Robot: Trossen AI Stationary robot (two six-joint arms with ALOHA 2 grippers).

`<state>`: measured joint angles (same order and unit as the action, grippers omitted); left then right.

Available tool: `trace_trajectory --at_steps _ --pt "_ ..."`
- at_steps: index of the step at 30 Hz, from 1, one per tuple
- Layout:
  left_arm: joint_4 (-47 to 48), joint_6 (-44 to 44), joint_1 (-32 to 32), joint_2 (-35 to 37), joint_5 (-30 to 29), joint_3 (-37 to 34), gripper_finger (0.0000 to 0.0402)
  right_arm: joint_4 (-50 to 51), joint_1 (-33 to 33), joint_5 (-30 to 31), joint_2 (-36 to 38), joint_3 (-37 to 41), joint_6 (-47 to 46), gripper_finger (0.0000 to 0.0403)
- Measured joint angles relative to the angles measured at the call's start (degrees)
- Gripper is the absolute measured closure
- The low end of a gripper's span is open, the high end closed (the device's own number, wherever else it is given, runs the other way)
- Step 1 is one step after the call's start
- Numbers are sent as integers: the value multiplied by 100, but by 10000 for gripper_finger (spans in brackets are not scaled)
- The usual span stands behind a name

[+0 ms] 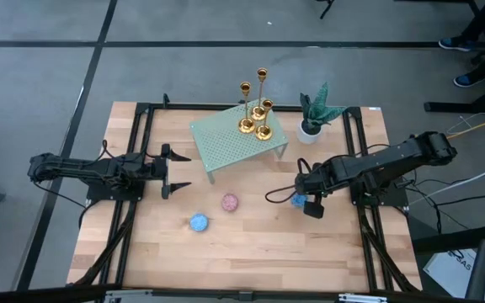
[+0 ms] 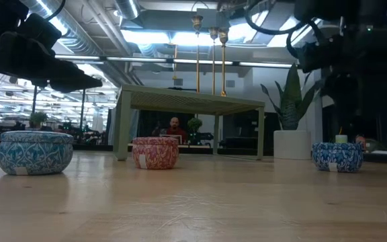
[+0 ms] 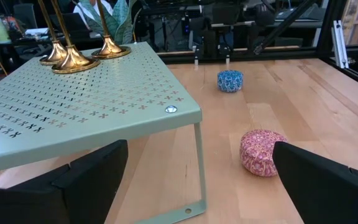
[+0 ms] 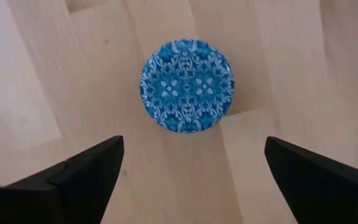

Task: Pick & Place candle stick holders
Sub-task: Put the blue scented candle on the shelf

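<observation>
At the lower middle of the high view, a blue tin (image 1: 199,222) and a pink tin (image 1: 230,202) lie on the counter (image 1: 251,252). The right gripper (image 4: 191,165) hangs with jaws spread directly above another blue tin (image 4: 187,85), not a task object. The left gripper (image 1: 178,171) waits at middle left, jaws spread. No holder seems grasped yet; next, a gripper must reach the candle stick holders (image 1: 258,118), which stand on the green stand (image 1: 226,139) at upper middle, well apart from both.
</observation>
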<state>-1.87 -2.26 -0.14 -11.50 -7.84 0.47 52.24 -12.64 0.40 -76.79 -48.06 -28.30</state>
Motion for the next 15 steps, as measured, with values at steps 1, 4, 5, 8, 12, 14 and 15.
trace_trajectory --at_steps 1,4,5,8,12,14,15 --pt "0 -1 -1 0 0 1 1 -66 0 0 0 18 4 11" --pt "0 0 0 1 0 1 1 -207 0 57 0 48 31 11" --pt "0 0 0 2 0 1 1 -240 0 138 0 48 79 11" --pt "0 0 -2 0 0 0 1 -323 2 194 0 48 173 11" --pt "0 0 0 2 0 0 1 -473 0 194 0 48 197 11" --pt "0 0 -2 0 0 2 2 -586 2 198 0 48 203 11" --pt "0 0 0 0 0 2 2 -634 2 203 0 48 215 11"
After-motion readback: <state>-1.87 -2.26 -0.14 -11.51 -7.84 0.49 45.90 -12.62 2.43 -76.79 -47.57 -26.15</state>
